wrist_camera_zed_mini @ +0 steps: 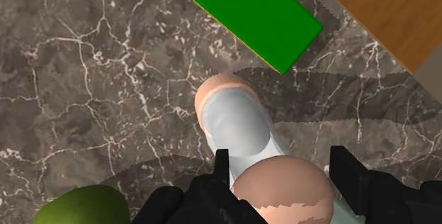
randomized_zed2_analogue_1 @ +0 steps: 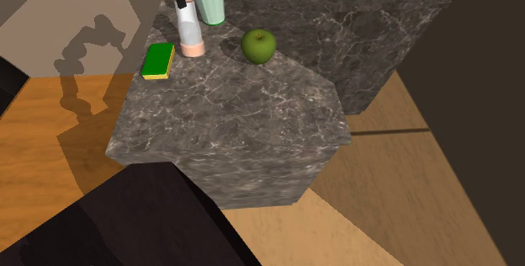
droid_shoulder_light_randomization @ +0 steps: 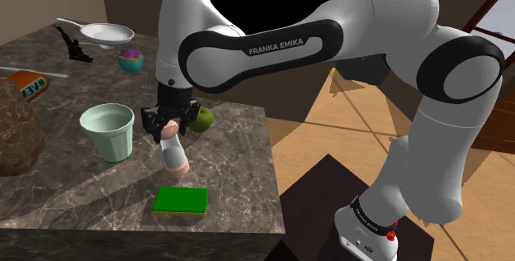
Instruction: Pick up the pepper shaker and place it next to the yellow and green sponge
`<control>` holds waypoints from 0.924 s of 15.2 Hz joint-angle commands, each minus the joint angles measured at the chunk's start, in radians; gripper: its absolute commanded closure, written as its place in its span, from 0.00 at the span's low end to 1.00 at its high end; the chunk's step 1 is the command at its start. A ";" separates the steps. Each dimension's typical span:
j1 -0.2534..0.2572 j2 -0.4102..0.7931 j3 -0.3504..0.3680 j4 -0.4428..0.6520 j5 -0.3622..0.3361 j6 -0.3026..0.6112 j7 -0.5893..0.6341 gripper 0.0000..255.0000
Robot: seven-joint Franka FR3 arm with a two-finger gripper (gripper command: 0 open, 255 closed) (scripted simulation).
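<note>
Green sponge (randomized_zed2_analogue_1: pixel 157 60) beside pepper shaker (randomized_zed2_analogue_1: pixel 190 30)

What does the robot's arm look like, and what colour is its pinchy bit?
The arm is made of chunky, rounded white pieces with black joints. One black band has FRANKA EMIKA written on it in white letters. Its tool is all black, with two blocky fingers.

counter (randomized_zed2_analogue_1: pixel 252 113): dark stone, marble look, white veining, polished with soft sheen.
pepper shaker (wrist_camera_zed_mini: pixel 237 123): smooth pale grey body, pinkish-tan end caps, matt (material not readable).
sponge (wrist_camera_zed_mini: pixel 255 13): flat green top, thin yellow layer under it, no pore texture.
apple (randomized_zed2_analogue_1: pixel 258 45): smooth, slight gloss.
cup (droid_shoulder_light_randomization: pixel 108 131): pale green, smooth, satin.
floor (randomized_zed2_analogue_1: pixel 50 138): wood planks, low sheen.
arm (droid_shoulder_light_randomization: pixel 388 20) shells white, glossy; gripper (wrist_camera_zed_mini: pixel 283 162) black, matt.
</note>
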 commanded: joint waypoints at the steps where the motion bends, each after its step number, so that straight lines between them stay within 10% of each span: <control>1: 0.000 0.000 0.000 0.000 0.000 0.000 0.000 1.00; 2: 0.000 0.000 0.000 0.000 0.000 0.000 0.000 1.00; 3: 0.000 0.000 0.000 0.000 0.000 0.000 0.000 0.00; 14: -0.008 -0.041 0.000 0.070 0.006 -0.111 -0.003 0.00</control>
